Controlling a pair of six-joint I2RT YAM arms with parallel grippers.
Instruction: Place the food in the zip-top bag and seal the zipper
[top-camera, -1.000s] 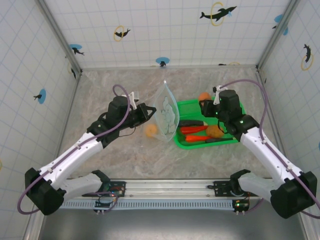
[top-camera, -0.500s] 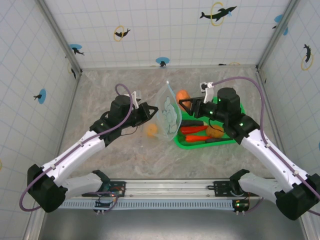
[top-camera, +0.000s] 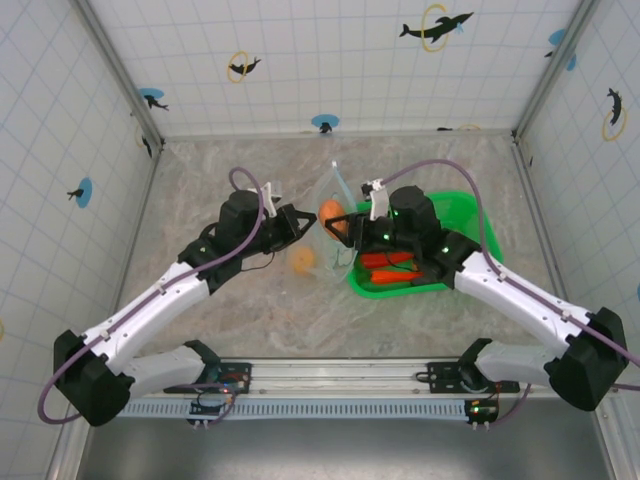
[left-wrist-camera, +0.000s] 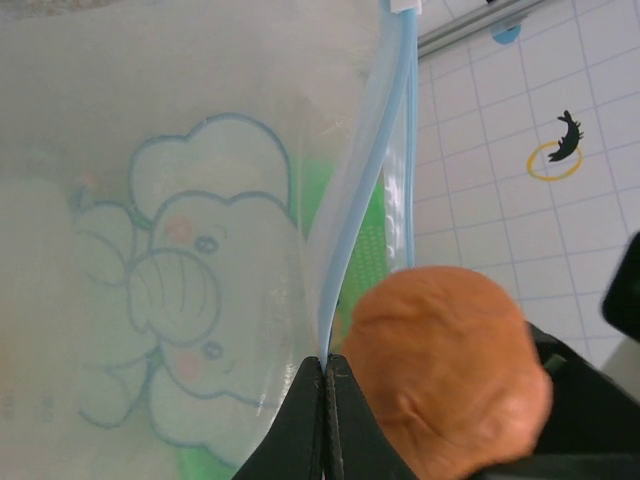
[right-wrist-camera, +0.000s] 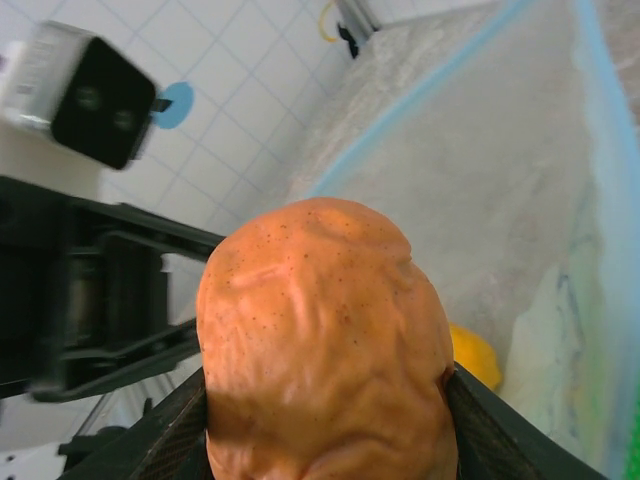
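Left gripper (left-wrist-camera: 325, 385) pinches one lip of the bag (left-wrist-camera: 170, 270) at the zipper (left-wrist-camera: 352, 240), mouth held up and parted; right gripper (top-camera: 342, 220) clamps an orange piece (right-wrist-camera: 325, 350) just beside that mouth, on the basket (top-camera: 465, 212) side; judged next: short push left into the gap; free lip may snag; carrots (top-camera: 385, 262) wait in basket; second orange piece (top-camera: 302, 260) inside the bag.

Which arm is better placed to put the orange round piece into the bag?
Right. The right hand holds the orange piece at the mouth of the zip-top bag; the left hand is shut on the zipper edge, holding it up.
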